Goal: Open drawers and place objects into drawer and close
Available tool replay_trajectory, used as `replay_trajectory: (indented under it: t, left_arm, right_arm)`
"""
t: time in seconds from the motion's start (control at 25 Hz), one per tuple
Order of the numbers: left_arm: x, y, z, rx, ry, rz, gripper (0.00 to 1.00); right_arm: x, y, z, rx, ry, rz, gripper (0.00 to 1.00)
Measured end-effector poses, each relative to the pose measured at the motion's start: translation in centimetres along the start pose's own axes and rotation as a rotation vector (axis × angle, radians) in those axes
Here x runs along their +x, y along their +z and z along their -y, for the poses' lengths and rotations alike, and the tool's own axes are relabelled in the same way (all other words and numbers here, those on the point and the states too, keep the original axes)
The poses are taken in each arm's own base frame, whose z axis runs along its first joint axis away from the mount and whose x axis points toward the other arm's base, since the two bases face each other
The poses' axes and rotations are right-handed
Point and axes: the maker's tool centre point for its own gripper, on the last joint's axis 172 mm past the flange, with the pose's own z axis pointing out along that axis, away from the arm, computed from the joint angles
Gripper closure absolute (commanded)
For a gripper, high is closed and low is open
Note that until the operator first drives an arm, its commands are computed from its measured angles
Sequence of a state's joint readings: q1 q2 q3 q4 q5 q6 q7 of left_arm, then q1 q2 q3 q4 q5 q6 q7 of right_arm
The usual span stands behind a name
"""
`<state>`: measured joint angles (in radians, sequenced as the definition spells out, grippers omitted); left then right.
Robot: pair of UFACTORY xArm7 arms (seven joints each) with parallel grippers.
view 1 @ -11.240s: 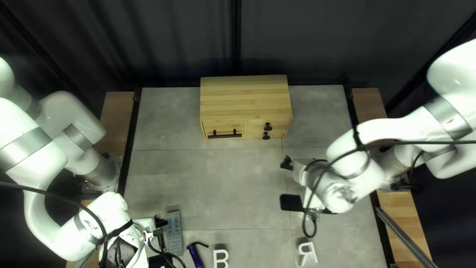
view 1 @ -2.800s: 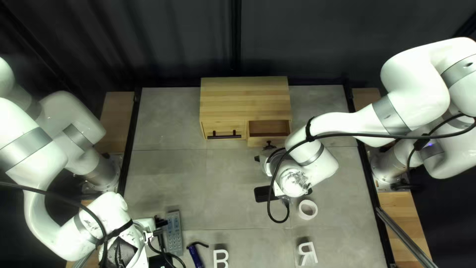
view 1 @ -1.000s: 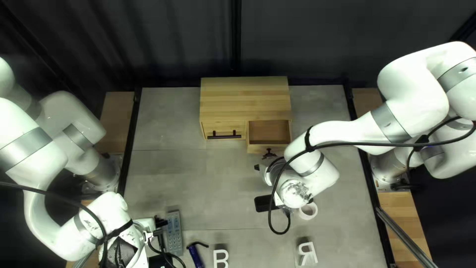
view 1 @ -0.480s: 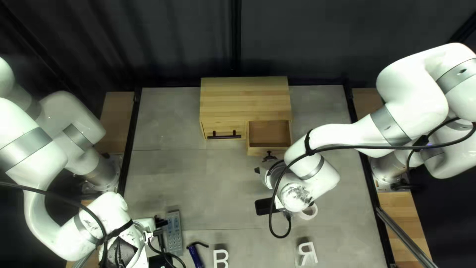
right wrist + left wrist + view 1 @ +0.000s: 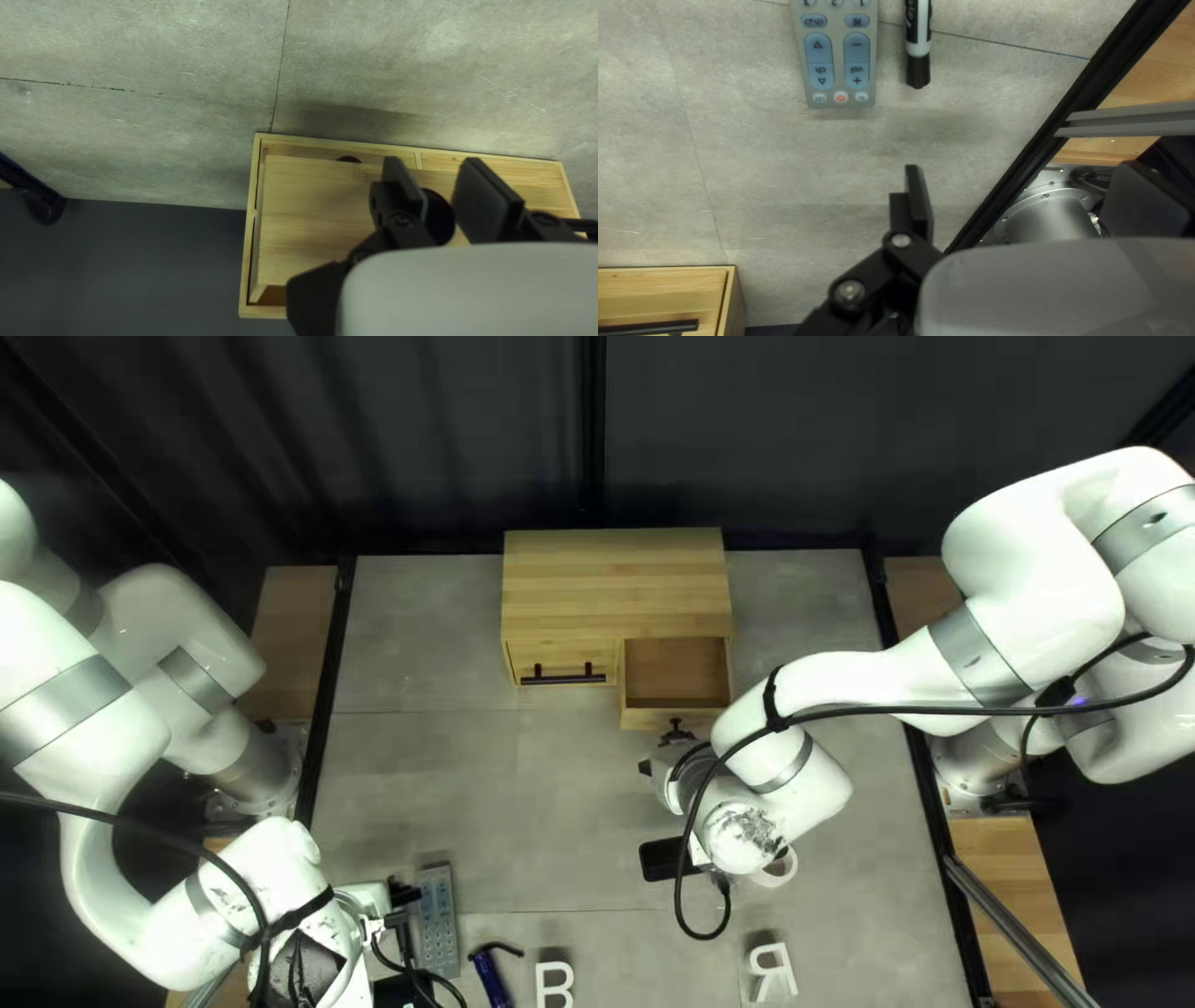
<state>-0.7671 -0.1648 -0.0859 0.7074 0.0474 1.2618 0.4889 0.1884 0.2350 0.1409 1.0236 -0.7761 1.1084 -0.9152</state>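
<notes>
Nearest you, on grey bench (image 5: 436,772): mirrored white letter R (image 5: 772,971) at right of top left view, white letter B (image 5: 554,986) toward middle, blue tube (image 5: 491,980) left of B. Next, grey remote (image 5: 438,927), marker (image 5: 918,43) beside it, both ahead of your left tool (image 5: 403,890), which is released, fingers wide apart. White ring (image 5: 782,869) partly under your right arm. Farther, your right tool (image 5: 676,738) clenched on black knob (image 5: 440,218) of open drawer (image 5: 675,713). Farthest: wooden cabinet (image 5: 616,579), left drawer (image 5: 535,655) shut.
</notes>
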Motion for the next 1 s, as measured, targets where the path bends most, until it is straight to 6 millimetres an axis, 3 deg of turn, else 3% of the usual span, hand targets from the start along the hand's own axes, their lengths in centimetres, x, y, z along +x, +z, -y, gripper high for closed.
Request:
replay_trajectory:
  t: [0.48, 0.56, 0.6, 0.68, 1.0]
  left_arm:
    - [0.0, 0.0, 0.0, 0.000, 0.000, 0.000, 0.00]
    - [0.0, 0.0, 0.0, 0.000, 0.000, 0.000, 0.00]
    - [0.0, 0.0, 0.0, 0.000, 0.000, 0.000, 0.00]
    - [0.0, 0.0, 0.0, 0.000, 0.000, 0.000, 0.00]
    - [0.0, 0.0, 0.0, 0.000, 0.000, 0.000, 0.00]
  right_arm:
    - [0.7, -0.3, -0.2, 0.000, -0.006, -0.003, 0.92]
    - [0.7, -0.3, -0.2, 0.000, -0.006, -0.003, 0.87]
    - [0.8, -0.3, -0.2, 0.000, -0.006, -0.003, 0.70]
    - [0.8, -0.4, -0.2, 0.000, -0.006, -0.004, 0.95]
    - [1.1, -0.8, -0.4, -0.002, -0.011, -0.003, 0.95]
